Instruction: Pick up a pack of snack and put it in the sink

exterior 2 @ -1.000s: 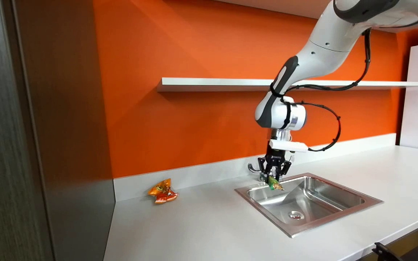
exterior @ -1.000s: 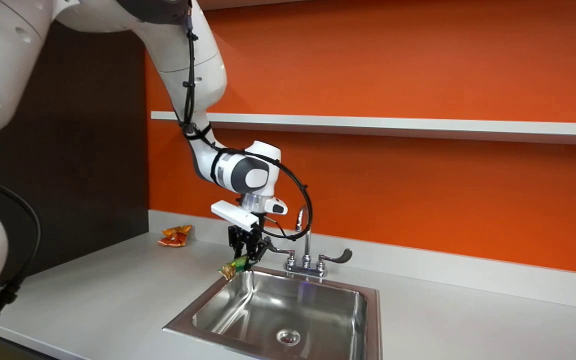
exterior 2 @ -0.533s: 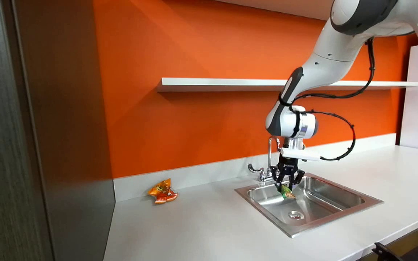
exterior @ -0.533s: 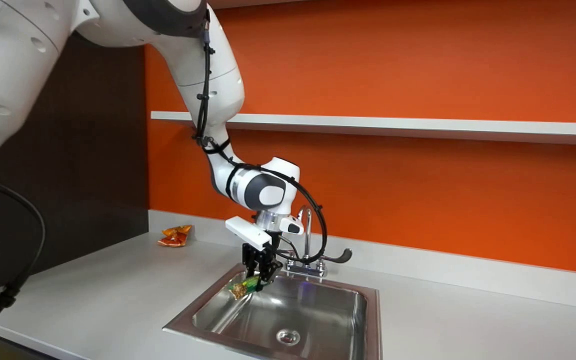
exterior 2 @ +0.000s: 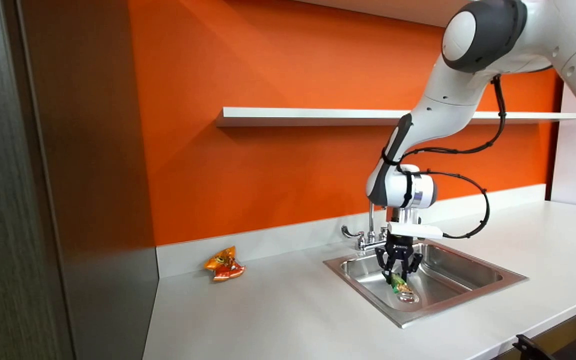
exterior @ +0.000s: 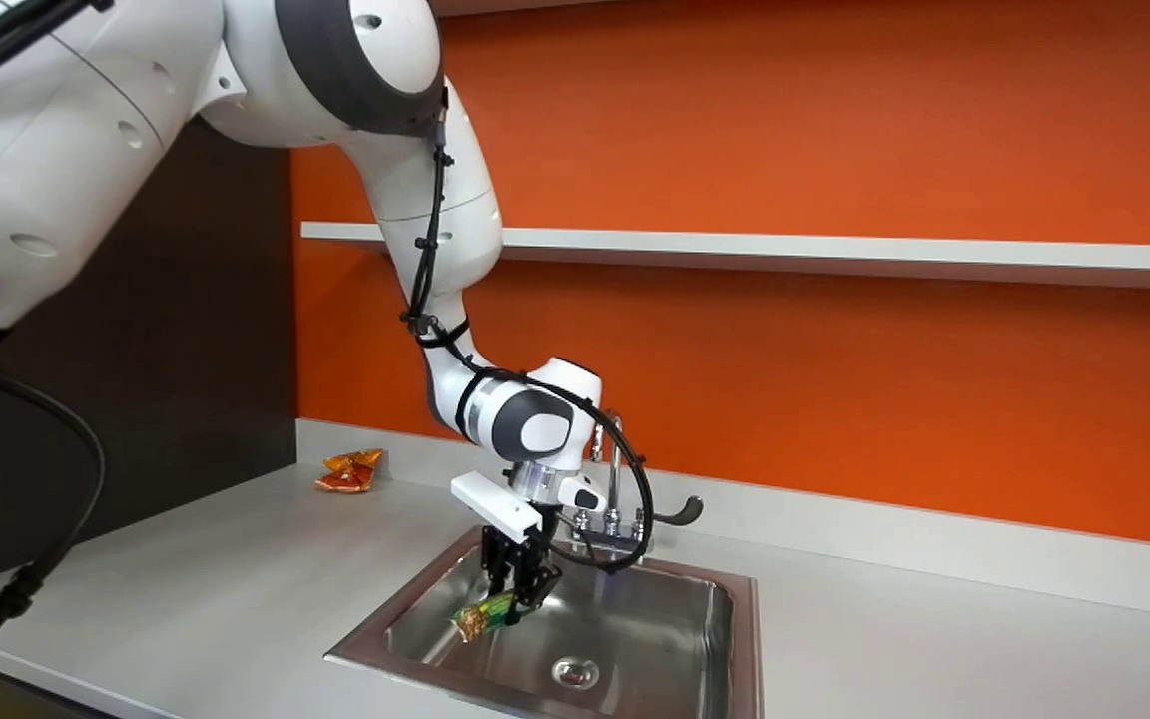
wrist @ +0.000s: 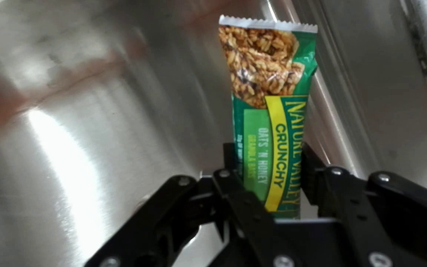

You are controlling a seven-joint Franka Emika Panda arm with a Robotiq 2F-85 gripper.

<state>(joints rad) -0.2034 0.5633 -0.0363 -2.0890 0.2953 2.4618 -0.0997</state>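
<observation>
The pack of snack (wrist: 269,100) is a green granola-bar packet with a yellow stripe. In the wrist view my gripper (wrist: 267,159) is shut on it, a finger on each long side, and its white-edged end sticks out past the fingers. The packet's near end is hidden by the gripper. In both exterior views the gripper (exterior: 505,605) (exterior 2: 396,278) points down and holds the packet (exterior: 476,618) (exterior 2: 402,286) inside the outline of the steel sink (exterior: 655,624) (exterior 2: 443,280), near its left part. I cannot tell whether the packet touches the basin floor.
A chrome faucet (exterior 2: 371,222) with two handles (exterior: 680,513) stands behind the sink, close to the arm. A red-orange packet (exterior: 349,471) (exterior 2: 224,264) lies on the white counter (exterior: 236,589) in the back corner. A white shelf (exterior: 835,248) runs along the orange wall.
The gripper has carried the packet from over the sink's back left edge to the right and toward the front, then lower into the basin. The grip has not visibly changed.
</observation>
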